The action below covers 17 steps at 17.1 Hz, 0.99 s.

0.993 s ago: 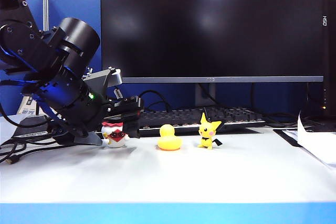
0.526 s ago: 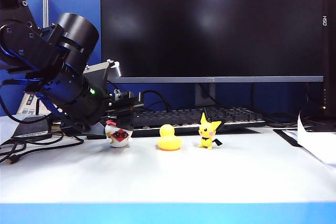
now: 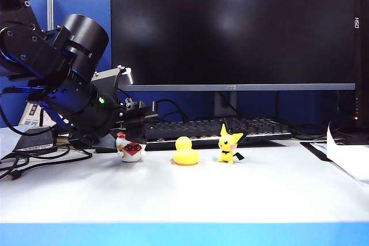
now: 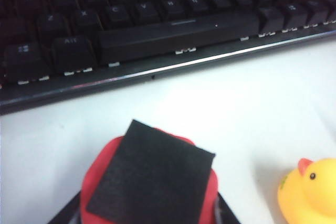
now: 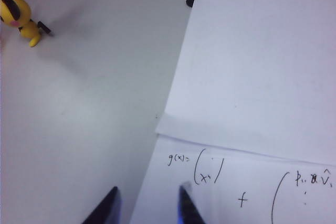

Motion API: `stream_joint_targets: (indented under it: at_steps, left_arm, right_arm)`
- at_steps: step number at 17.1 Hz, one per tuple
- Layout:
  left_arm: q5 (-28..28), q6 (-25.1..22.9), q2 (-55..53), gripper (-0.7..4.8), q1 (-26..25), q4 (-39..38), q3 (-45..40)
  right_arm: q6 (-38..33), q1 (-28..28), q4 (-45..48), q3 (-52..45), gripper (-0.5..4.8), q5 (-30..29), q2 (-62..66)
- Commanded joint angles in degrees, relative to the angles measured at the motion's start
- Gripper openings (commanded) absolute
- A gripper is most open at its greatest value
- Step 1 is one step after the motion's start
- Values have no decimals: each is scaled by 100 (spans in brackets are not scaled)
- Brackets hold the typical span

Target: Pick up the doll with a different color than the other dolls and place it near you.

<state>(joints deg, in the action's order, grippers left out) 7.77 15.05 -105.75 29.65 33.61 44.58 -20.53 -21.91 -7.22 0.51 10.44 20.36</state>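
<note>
**White doll: left gripper on its cap**

White doll (image 3: 131, 150): table's left end, beside duck (image 3: 186, 152). Left gripper (image 3: 136, 124) just above it, finger pad (image 4: 149, 179) over red cap; hold unconfirmed. Right gripper (image 5: 148, 205) parted, empty, over paper (image 5: 252, 103), well apart.

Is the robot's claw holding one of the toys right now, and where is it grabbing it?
The left claw is closing on the white doll, at its red cap; a firm hold can't be told. The right claw holds nothing.
</note>
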Motion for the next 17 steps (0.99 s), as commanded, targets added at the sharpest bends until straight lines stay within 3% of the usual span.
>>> stream_joint_targets:
  at_steps: [1, 8, 14, 17]
  left_arm:
    - [11, -22, 177, -6, 11, 109, 48]
    - [-140, -26, 1056, -6, 170, -675, 46]
    - [654, 72, 1488, -6, 1515, -872, 44]
    - [807, 321, 1543, -6, 1910, -1237, -149]
  right_arm:
    - [-26, 0, 63, -15, 144, -2, 7]
    - [-26, 0, 66, -15, 144, -2, 7]
    - [-26, 0, 63, -15, 144, 0, 4]
    - [-26, 0, 63, -15, 144, -2, 7]
